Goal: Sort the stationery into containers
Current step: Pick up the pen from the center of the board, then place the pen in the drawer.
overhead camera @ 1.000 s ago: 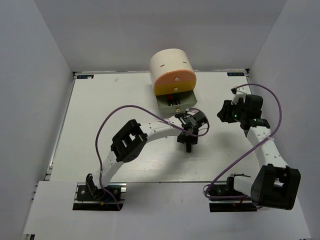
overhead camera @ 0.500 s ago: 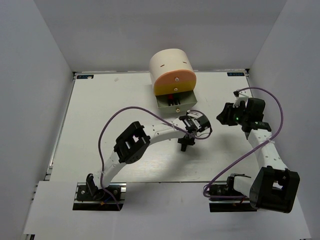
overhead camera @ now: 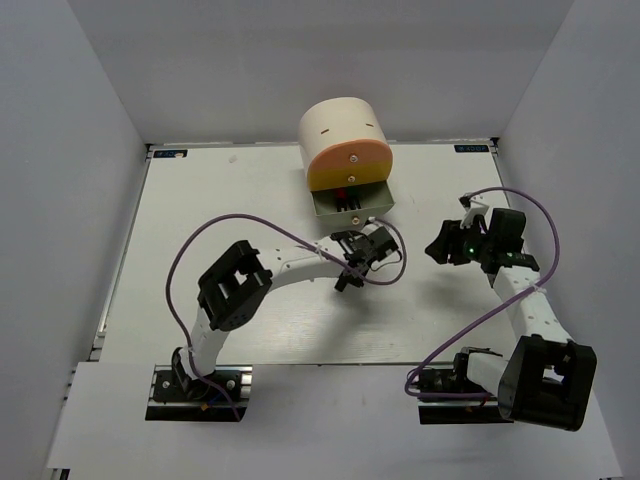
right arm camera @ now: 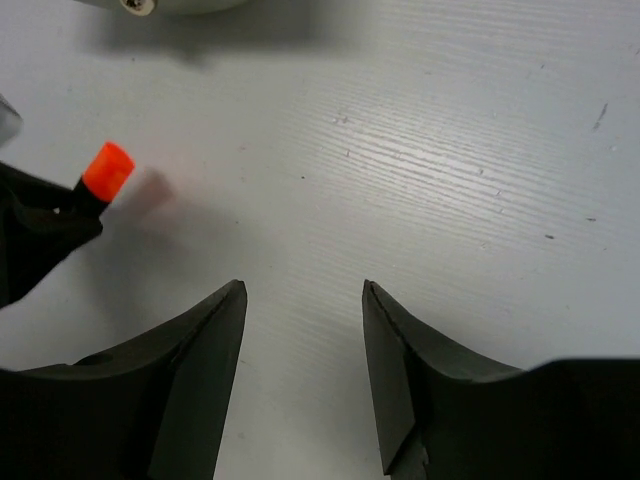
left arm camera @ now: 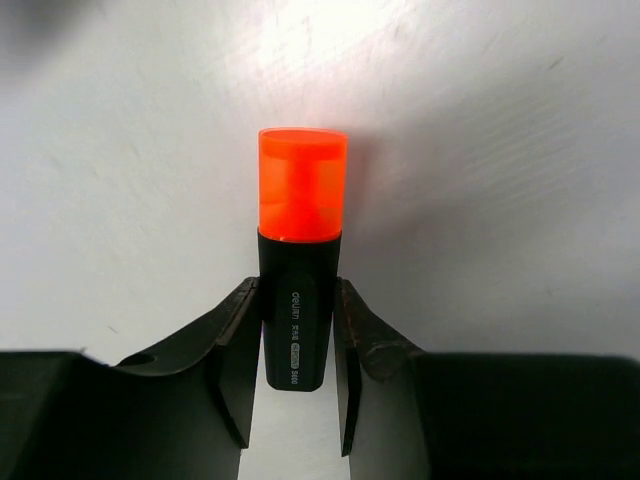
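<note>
My left gripper [left arm camera: 297, 330] is shut on a black highlighter [left arm camera: 298, 300] with an orange cap [left arm camera: 302, 195], which juts out ahead of the fingers just over the white table. From above, the left gripper [overhead camera: 345, 280] hangs near the table's middle, in front of the cream half-cylinder desk unit [overhead camera: 345, 125]. The unit's lowest pale grey drawer [overhead camera: 352, 216] stands pulled open, with a red pen and dark items inside. Above it are the peach-orange front [overhead camera: 348, 160] and a yellow front [overhead camera: 345, 183]. My right gripper [right arm camera: 303, 300] is open and empty over bare table; the orange cap [right arm camera: 107, 168] shows at its left.
Grey walls enclose the white table [overhead camera: 220, 220] on three sides. Purple cables loop over both arms. The right gripper [overhead camera: 437, 248] points left, toward the left gripper, to the right of the open drawer.
The left gripper closed on the orange-capped highlighter and carried it left. The right gripper opened wider and drifted a little toward the near side.
</note>
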`<control>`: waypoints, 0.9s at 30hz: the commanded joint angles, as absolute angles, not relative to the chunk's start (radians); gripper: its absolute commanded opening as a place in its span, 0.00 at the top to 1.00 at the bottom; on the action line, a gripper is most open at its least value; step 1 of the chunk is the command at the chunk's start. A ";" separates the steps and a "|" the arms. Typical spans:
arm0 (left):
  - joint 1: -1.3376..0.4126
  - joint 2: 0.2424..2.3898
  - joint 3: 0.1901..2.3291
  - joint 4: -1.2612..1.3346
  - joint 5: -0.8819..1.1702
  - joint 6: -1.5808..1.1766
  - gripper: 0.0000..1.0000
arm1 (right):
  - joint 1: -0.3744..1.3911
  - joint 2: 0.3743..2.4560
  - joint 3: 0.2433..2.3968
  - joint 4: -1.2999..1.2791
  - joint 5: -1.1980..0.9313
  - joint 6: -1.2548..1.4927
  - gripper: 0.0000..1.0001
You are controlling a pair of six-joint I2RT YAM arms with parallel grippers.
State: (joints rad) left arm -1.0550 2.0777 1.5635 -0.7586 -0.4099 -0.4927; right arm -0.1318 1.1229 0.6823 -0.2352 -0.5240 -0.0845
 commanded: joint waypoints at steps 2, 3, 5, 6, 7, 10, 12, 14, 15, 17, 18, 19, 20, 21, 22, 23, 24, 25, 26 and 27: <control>-1.029 1.938 1.571 -0.562 -0.436 -0.114 1.00 | -0.140 1.106 0.666 -0.235 -0.594 -0.144 0.44; -1.020 1.937 1.580 -0.551 -0.436 -0.076 1.00 | -0.138 1.085 0.664 -0.236 -0.601 -0.150 0.44; -1.011 1.919 1.580 -0.516 -0.426 0.016 1.00 | -0.138 1.101 0.658 -0.235 -0.612 -0.167 0.46; -1.002 1.919 1.591 -0.505 -0.417 0.043 1.00 | -0.138 1.101 0.655 -0.235 -0.618 -0.175 0.46; -1.002 1.910 1.591 -0.491 -0.405 0.070 1.00 | -0.140 1.098 0.655 -0.233 -0.626 -0.181 0.46; -0.982 1.888 1.591 -0.408 -0.405 0.190 1.00 | -0.138 1.094 0.646 -0.232 -0.644 -0.193 0.46; -0.957 1.878 1.591 -0.347 -0.396 0.274 1.00 | -0.138 1.094 0.644 -0.232 -0.658 -0.201 0.46; -0.945 1.868 1.591 -0.274 -0.396 0.326 1.00 | -0.138 1.094 0.643 -0.238 -0.663 -0.219 0.46; -0.931 1.868 1.591 -0.247 -0.384 0.377 1.00 | -0.138 1.094 0.641 -0.239 -0.669 -0.224 0.46; -0.920 1.868 1.591 -0.168 -0.383 0.422 1.00 | -0.140 1.091 0.643 -0.241 -0.675 -0.241 0.46; -0.908 1.868 1.591 -0.144 -0.383 0.460 0.99 | -0.138 1.091 0.641 -0.242 -0.678 -0.242 0.44; -0.908 1.881 1.591 -0.123 -0.383 0.474 0.98 | -0.140 1.089 0.640 -0.241 -0.684 -0.248 0.44; -0.897 1.890 1.600 -0.106 -0.408 0.485 0.98 | -0.137 1.088 0.637 -0.247 -0.687 -0.253 0.44; -0.897 1.900 1.611 -0.095 -0.408 0.485 0.98 | -0.137 1.085 0.637 -0.247 -0.690 -0.258 0.44; -0.885 1.913 1.632 -0.084 -0.408 0.494 0.97 | -0.137 1.081 0.632 -0.245 -0.696 -0.258 0.44; -0.873 1.925 1.643 -0.084 -0.420 0.503 0.97 | -0.137 1.080 0.630 -0.247 -0.698 -0.259 0.44; -0.873 1.946 1.643 -0.072 -0.420 0.503 0.95 | -0.135 1.077 0.624 -0.248 -0.703 -0.265 0.44; -0.862 1.956 1.657 -0.072 -0.420 0.512 0.95 | -0.133 1.077 0.623 -0.252 -0.704 -0.267 0.43; -0.862 1.966 1.666 -0.061 -0.420 0.521 0.92 | -0.135 1.068 0.618 -0.252 -0.707 -0.268 0.43; -0.853 1.976 1.666 -0.061 -0.420 0.534 0.90 | -0.135 1.068 0.615 -0.249 -0.709 -0.279 0.41</control>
